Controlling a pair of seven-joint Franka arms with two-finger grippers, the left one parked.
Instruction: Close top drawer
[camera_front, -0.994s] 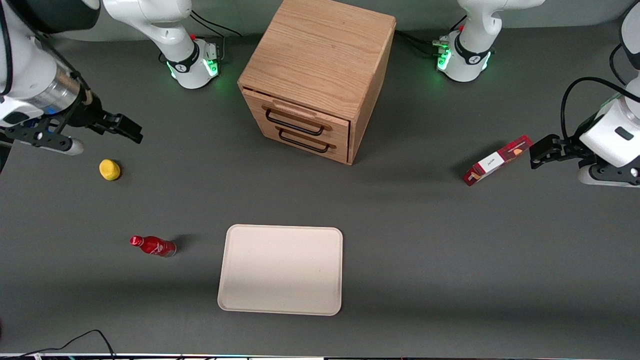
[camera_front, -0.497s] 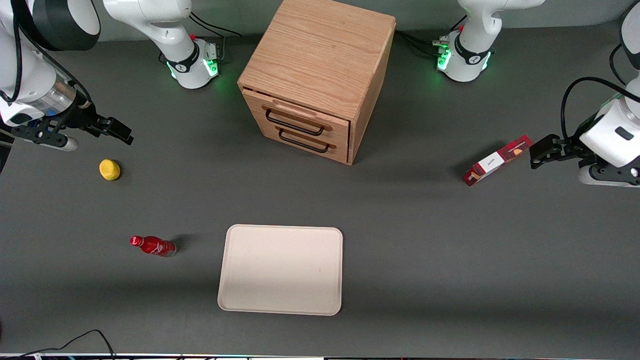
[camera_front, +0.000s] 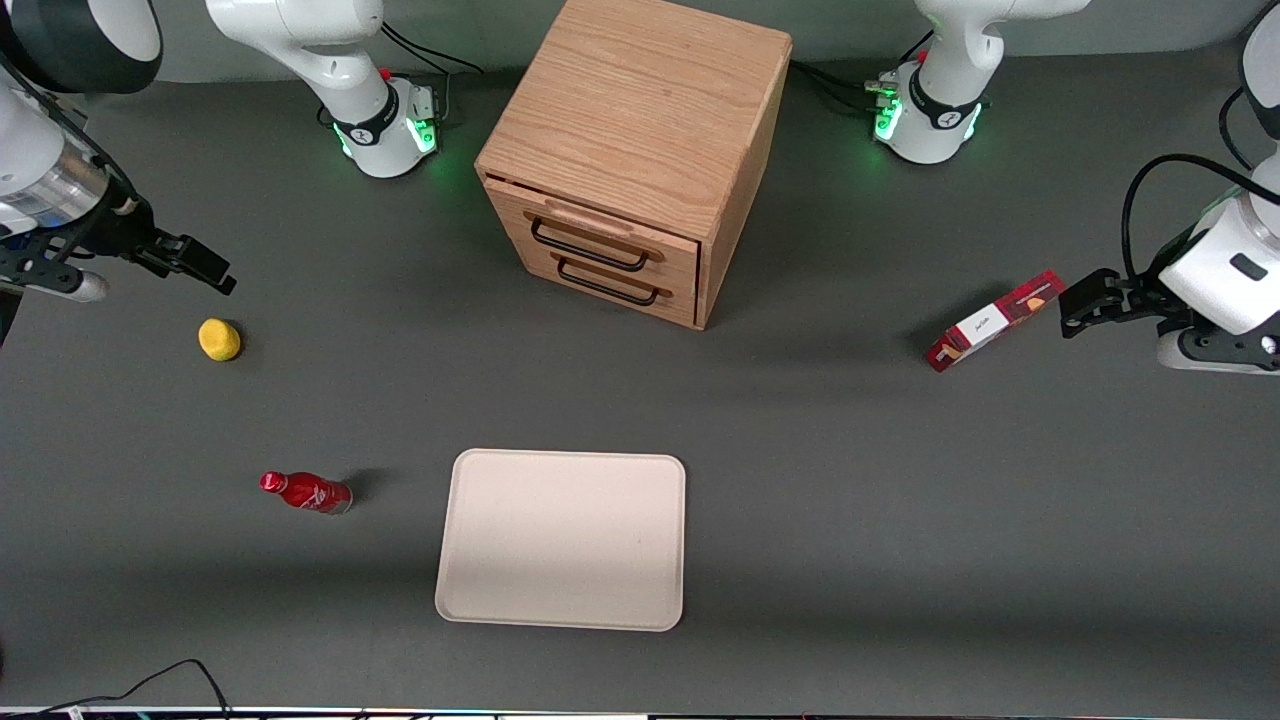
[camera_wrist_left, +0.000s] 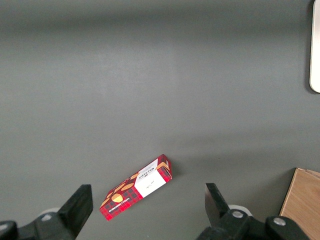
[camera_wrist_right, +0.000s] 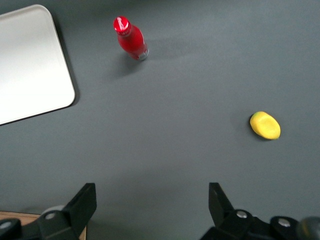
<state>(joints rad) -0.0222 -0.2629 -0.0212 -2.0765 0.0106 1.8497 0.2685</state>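
Note:
The wooden cabinet (camera_front: 640, 110) stands at the back middle of the table. Its top drawer (camera_front: 672, 248), light oak with a black wire handle (camera_front: 588, 247), sits almost flush with the cabinet front, with a thin dark gap along its upper edge. The lower drawer (camera_front: 680, 300) below it is shut. My right gripper (camera_front: 212, 274) hovers above the table far off toward the working arm's end, well away from the cabinet. In the right wrist view the gripper (camera_wrist_right: 150, 192) is open and empty over bare grey table.
A yellow lemon (camera_front: 219, 339) (camera_wrist_right: 265, 125) lies just nearer the camera than the gripper. A red bottle (camera_front: 305, 492) (camera_wrist_right: 130, 38) lies nearer still. A cream tray (camera_front: 562, 538) (camera_wrist_right: 30, 65) lies in front of the cabinet. A red box (camera_front: 995, 320) (camera_wrist_left: 136, 187) lies toward the parked arm's end.
My right gripper has drawn farther away from the cabinet, toward the working arm's end of the table. The drawer and the other objects have not moved.

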